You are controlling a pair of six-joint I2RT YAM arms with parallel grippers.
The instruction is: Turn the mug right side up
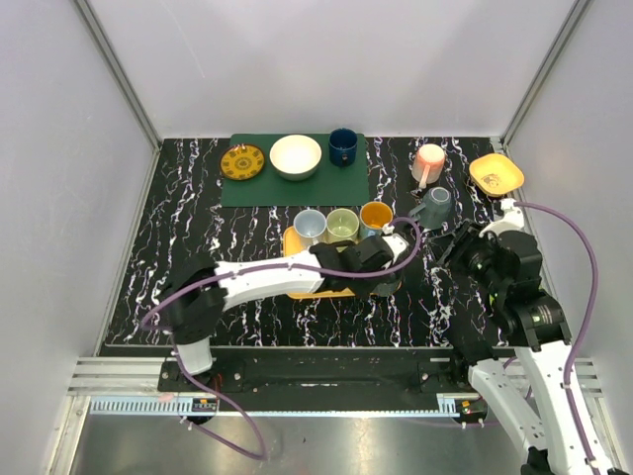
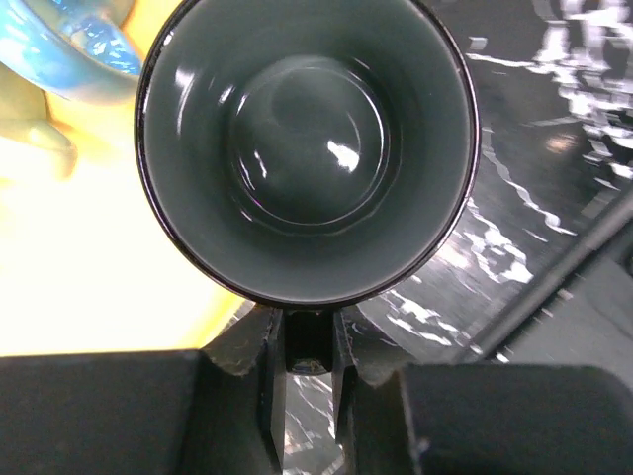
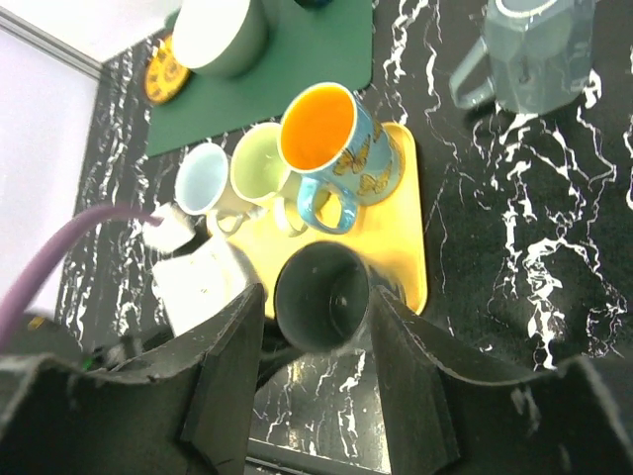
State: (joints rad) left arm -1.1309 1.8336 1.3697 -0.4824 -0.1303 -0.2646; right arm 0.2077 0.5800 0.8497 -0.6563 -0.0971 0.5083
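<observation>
A dark grey mug (image 2: 307,148) fills the left wrist view with its open mouth toward the camera. My left gripper (image 2: 309,341) is shut on its handle. In the top view, the left gripper (image 1: 381,259) holds the mug (image 1: 388,285) at the near right corner of the yellow tray (image 1: 326,292). In the right wrist view the mug (image 3: 324,302) shows mouth-on, tilted, beyond and between my fingers. My right gripper (image 3: 316,297) is open and empty, and sits to the right of the mug in the top view (image 1: 450,249).
The tray (image 3: 406,228) holds a light blue mug (image 3: 198,178), a light green mug (image 3: 259,163) and an orange-lined butterfly mug (image 3: 321,129). A grey faceted mug (image 3: 534,49) stands right of the tray. At the back are a pink mug (image 1: 429,158), a yellow dish (image 1: 497,173), and a green mat (image 1: 297,183) with a plate, a bowl and a blue mug.
</observation>
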